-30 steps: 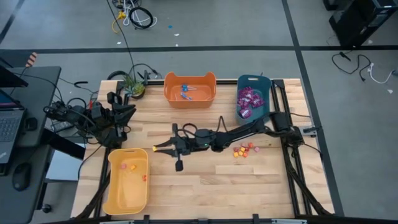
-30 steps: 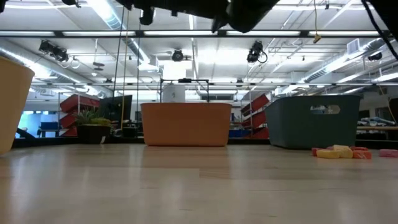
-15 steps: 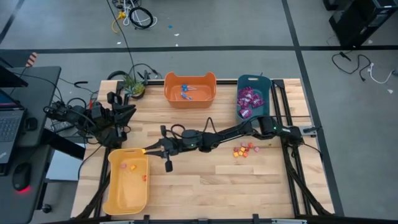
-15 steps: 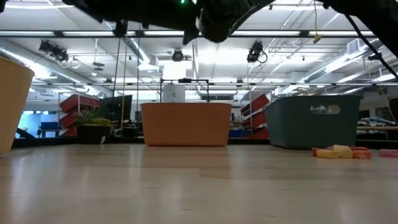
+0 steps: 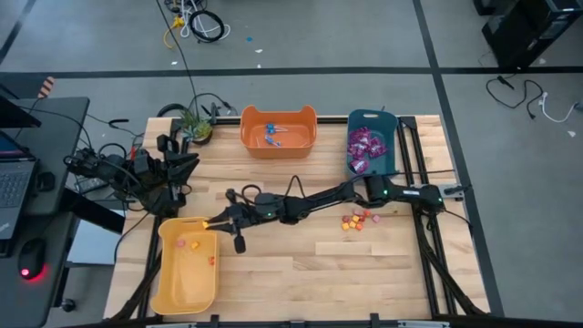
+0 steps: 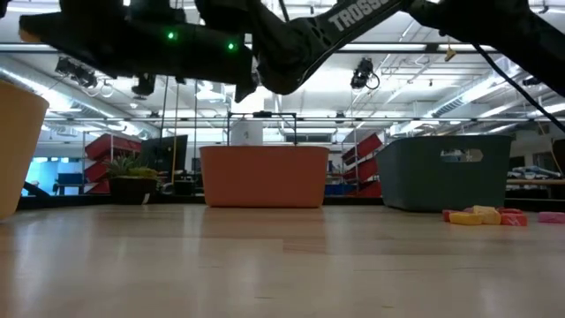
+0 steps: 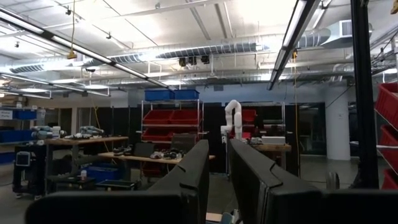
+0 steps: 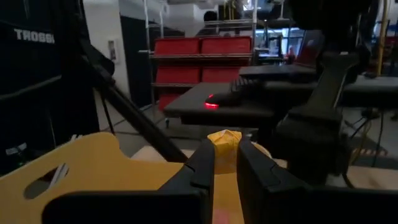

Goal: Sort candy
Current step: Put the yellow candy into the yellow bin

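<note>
Reaching arm: the right gripper [image 5: 208,221] is stretched far across the table toward nine o'clock, its tips at the near rim of the yellow bin [image 5: 188,264].
Right grip: the fingers [image 8: 202,163] pinch a small yellow candy [image 8: 224,142] between their tips, seen in the right wrist view with the yellow bin's wall and handle slot below it.
Waiting arm: the left gripper [image 7: 214,177] sits folded at the table's nine-o'clock edge, well apart from the candy; its two dark fingers stand slightly apart with a narrow gap and nothing between them.
Yellow bin contents: a few tiny orange and pink pieces [image 5: 196,246] lie on its floor.
Loose pieces: a small cluster of orange, red and yellow sweets [image 5: 357,220] rests on the wooden table [image 5: 301,273] toward three o'clock, just beside the right arm's base end; the low view shows the same cluster at its right.
Orange bin [image 5: 278,131]: at twelve o'clock, holding blue-wrapped lollipops [image 5: 271,133].
Teal bin [image 5: 372,144]: toward two o'clock, holding shiny purple packets [image 5: 364,148].
</note>
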